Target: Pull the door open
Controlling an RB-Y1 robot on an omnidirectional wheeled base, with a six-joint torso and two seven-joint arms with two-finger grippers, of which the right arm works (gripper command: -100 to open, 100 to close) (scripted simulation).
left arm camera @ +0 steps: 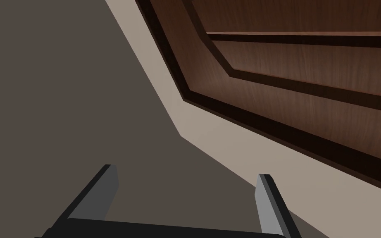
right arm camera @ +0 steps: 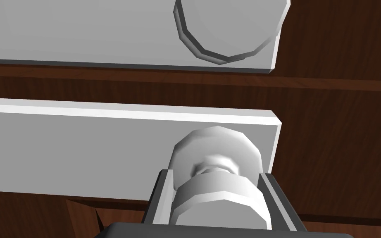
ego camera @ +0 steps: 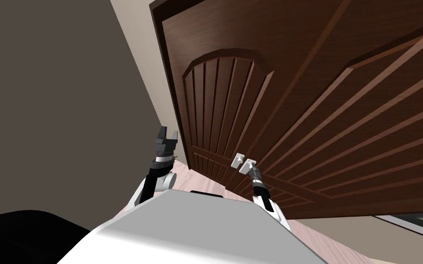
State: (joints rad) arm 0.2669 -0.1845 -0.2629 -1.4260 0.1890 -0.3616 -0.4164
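Observation:
A dark brown panelled double door point(ego camera: 307, 105) fills the upper right of the head view. Two pale grey handle plates sit side by side where its leaves meet. My right gripper point(ego camera: 251, 168) reaches the nearer plate point(ego camera: 249, 163). In the right wrist view its fingers point(right arm camera: 160, 194) press both sides of a light grey round door knob point(right arm camera: 216, 194) that stands out from that plate point(right arm camera: 82, 153). A second plate with its own knob point(right arm camera: 231, 29) lies beyond. My left gripper point(ego camera: 167, 137) is raised beside the door's left edge, open and holding nothing point(left arm camera: 187, 192).
A beige door jamb point(ego camera: 155, 82) runs along the door's left edge, with a dark grey-brown wall point(ego camera: 54, 105) further left. Pale wooden floor point(ego camera: 206, 178) shows under the door. A black area point(ego camera: 18, 233) lies at the lower left.

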